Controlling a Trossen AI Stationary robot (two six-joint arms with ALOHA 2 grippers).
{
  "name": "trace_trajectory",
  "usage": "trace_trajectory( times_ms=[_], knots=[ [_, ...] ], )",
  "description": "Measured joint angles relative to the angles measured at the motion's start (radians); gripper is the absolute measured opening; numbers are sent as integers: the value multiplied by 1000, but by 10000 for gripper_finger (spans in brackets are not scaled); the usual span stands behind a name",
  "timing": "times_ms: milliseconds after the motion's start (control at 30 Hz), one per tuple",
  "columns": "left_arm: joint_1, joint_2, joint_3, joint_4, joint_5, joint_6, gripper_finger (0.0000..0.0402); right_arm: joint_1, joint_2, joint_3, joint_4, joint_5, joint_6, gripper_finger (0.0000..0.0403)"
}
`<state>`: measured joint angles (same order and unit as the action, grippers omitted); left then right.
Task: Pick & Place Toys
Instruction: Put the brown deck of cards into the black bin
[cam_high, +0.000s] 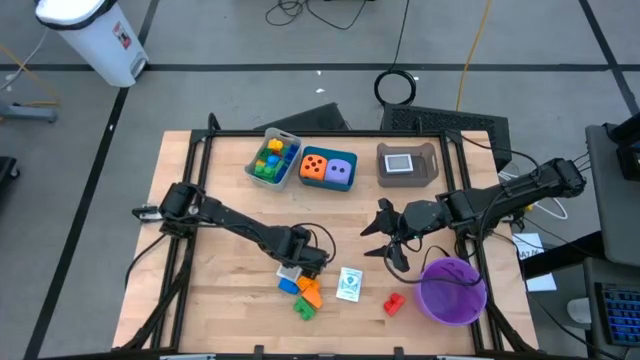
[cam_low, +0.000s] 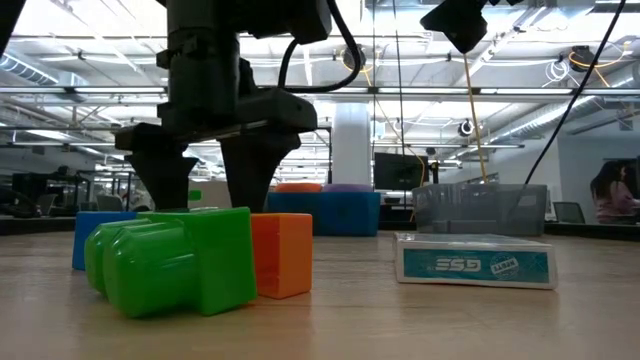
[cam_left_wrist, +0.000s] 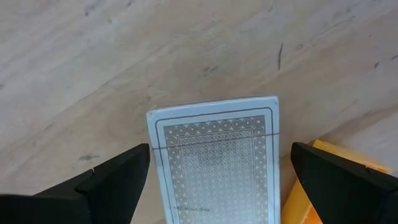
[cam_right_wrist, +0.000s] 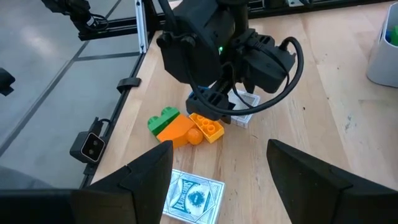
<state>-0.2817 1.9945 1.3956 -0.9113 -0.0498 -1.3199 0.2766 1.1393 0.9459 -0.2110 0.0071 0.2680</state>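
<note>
My left gripper (cam_high: 293, 266) is open, pointing down over a white patterned card (cam_left_wrist: 214, 158) that lies flat on the table; its fingers stand on either side of the card. Close beside it lie a blue brick (cam_high: 288, 286), an orange brick (cam_high: 309, 292) and a green brick (cam_high: 303, 309). In the low view the green brick (cam_low: 175, 260) and the orange brick (cam_low: 282, 255) stand in front of the gripper (cam_low: 205, 185). A card pack (cam_high: 349, 284) and a red brick (cam_high: 394, 302) lie to the right. My right gripper (cam_high: 381, 238) is open and empty above the table.
A purple bowl (cam_high: 452, 290) stands at the near right, below my right arm. At the far edge stand a grey tray (cam_high: 252, 166) with bricks, a teal tray (cam_high: 328, 185) with an orange and a purple die, and a brown tray (cam_high: 432, 160).
</note>
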Motion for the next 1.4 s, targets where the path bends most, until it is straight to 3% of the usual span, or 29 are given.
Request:
trace_trajectory(
  times_ms=[1167,1400],
  knots=[
    [0,37,1,-3,32,-67,397,0,0,0,4,1,0,251],
    [0,37,1,-3,34,-77,345,0,0,0,4,1,-4,251]
  ],
)
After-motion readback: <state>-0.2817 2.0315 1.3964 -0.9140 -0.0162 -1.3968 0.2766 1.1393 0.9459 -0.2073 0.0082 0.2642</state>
